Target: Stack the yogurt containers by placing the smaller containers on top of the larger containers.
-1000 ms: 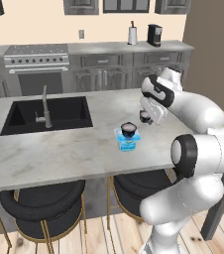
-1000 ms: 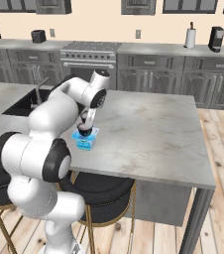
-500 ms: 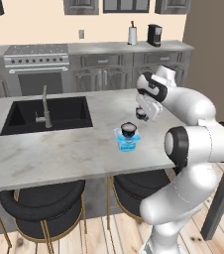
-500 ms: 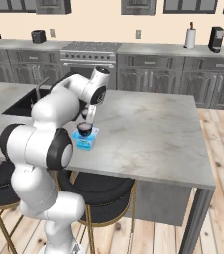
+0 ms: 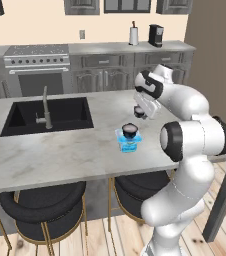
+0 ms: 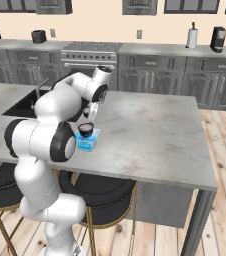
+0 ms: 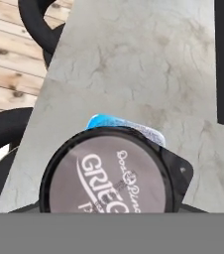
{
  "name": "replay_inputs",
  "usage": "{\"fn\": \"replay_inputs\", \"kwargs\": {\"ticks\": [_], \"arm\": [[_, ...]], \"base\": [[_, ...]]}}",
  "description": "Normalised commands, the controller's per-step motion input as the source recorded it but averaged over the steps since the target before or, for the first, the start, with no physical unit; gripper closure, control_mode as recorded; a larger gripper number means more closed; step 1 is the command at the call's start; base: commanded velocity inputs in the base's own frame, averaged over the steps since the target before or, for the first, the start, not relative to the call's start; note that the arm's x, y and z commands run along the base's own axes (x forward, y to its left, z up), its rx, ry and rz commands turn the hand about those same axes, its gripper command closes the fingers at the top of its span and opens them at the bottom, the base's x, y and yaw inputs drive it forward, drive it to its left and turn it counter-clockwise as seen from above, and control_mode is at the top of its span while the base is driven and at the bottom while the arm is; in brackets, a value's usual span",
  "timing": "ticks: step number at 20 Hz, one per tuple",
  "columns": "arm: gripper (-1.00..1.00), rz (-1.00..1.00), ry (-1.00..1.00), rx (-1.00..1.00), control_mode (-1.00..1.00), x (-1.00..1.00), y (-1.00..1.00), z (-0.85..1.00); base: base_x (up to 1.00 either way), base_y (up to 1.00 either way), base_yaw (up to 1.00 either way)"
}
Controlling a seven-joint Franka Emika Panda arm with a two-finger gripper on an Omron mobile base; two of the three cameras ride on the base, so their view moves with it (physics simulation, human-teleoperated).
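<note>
- The blue tub (image 5: 129, 146) sits on the island counter (image 5: 75, 150), near its front edge and well to the right of the sink (image 5: 25, 117)
- One dark cup (image 5: 130, 131) stands upright on the tub's lid, roughly centred, so that part of the stacking looks done
- The gripper (image 5: 141, 114) hangs above the counter, just beyond and slightly right of the stack, higher than the stacked cup's top
- Its jaws stand at a middling width around a second dark cup (image 5: 140, 110), which looks the smaller of the two; the hand view shows that cup's pale printed lid (image 7: 109, 178) close up, with a corner of the blue tub showing past its far rim
- The fingertips themselves are hidden by the cup, so I judge the hold from the cup hanging clear of the counter under the hand
- Left to do, as I read it: set this held cup down on the stack and let go; it is not yet over the stacked cup's centre
</note>
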Motion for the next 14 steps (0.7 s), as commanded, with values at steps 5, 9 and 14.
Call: {"fn": "replay_inputs", "kwargs": {"ticks": [5, 9, 14], "arm": [[1.0, 0.05, 0.0, 0.0, -1.0, 0.12, 0.13, 0.0], [1.0, 0.06, 0.0, 0.0, -1.0, 0.0, 0.2, 0.0], [1.0, 0.06, 0.0, 0.0, -1.0, 0.01, 0.15, -0.01]], "base": [[0.0, 0.0, 0.0], [0.0, 0.0, 0.0], [0.0, 0.0, 0.0]]}}
